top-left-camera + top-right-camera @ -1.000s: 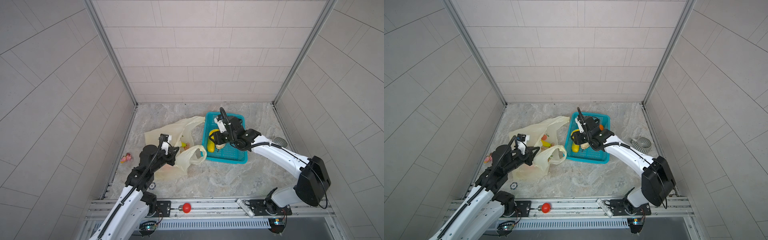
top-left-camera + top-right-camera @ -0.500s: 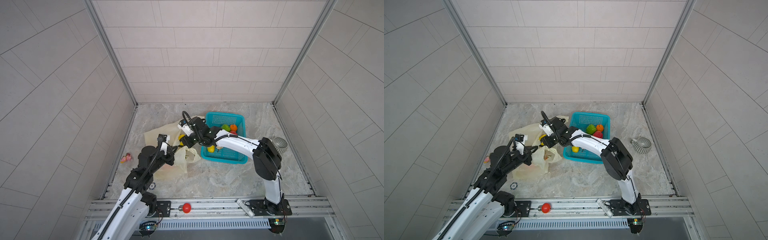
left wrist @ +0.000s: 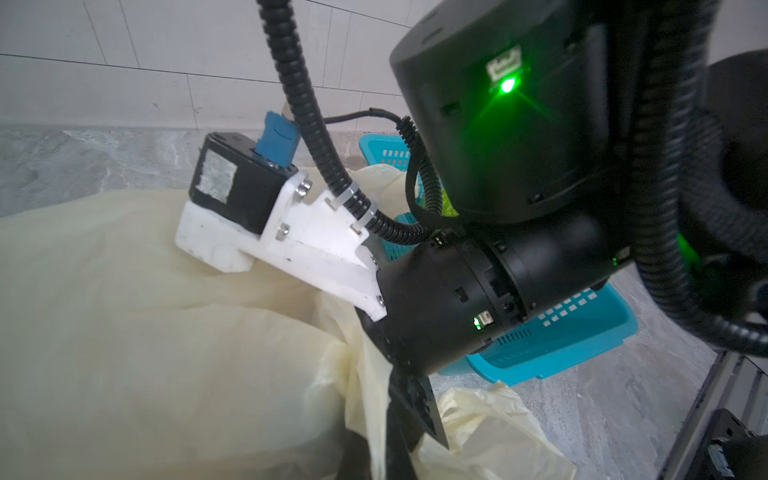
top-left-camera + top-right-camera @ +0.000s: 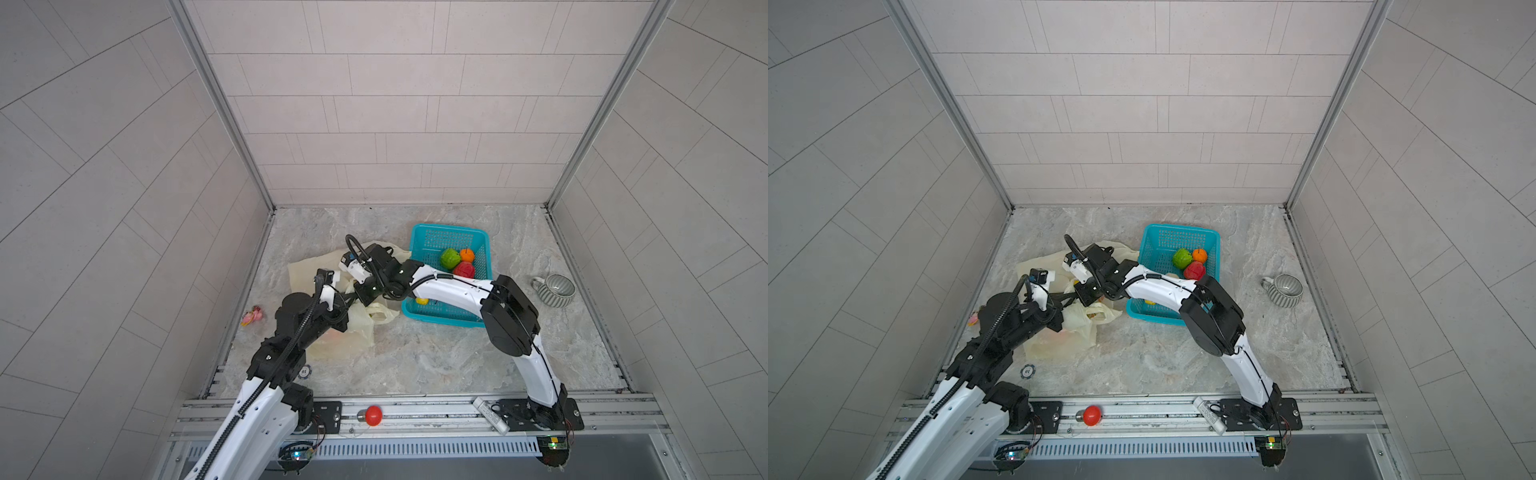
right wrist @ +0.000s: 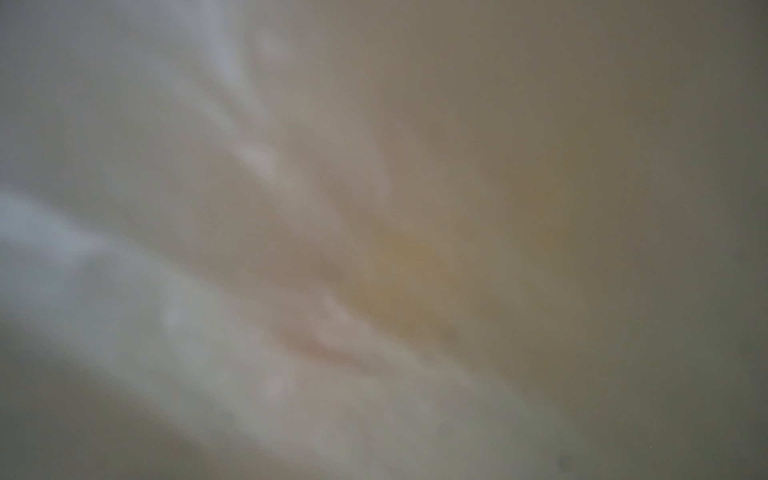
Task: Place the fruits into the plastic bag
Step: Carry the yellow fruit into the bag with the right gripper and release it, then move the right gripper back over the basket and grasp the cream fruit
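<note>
Beside the basket (image 4: 446, 227), plastic bag (image 4: 336, 347) film hides right gripper (image 4: 365, 294), state unclear; left gripper (image 4: 347, 300) pinches it.

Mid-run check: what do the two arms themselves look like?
Both are white tube links joined by bulky black joint housings. The left arm carries a ribbed black cable conduit along its length. The right arm has a thin black cable on its white link, a ribbed black conduit looping at the wrist and a green status light. White camera brackets sit at both wrists.
</note>
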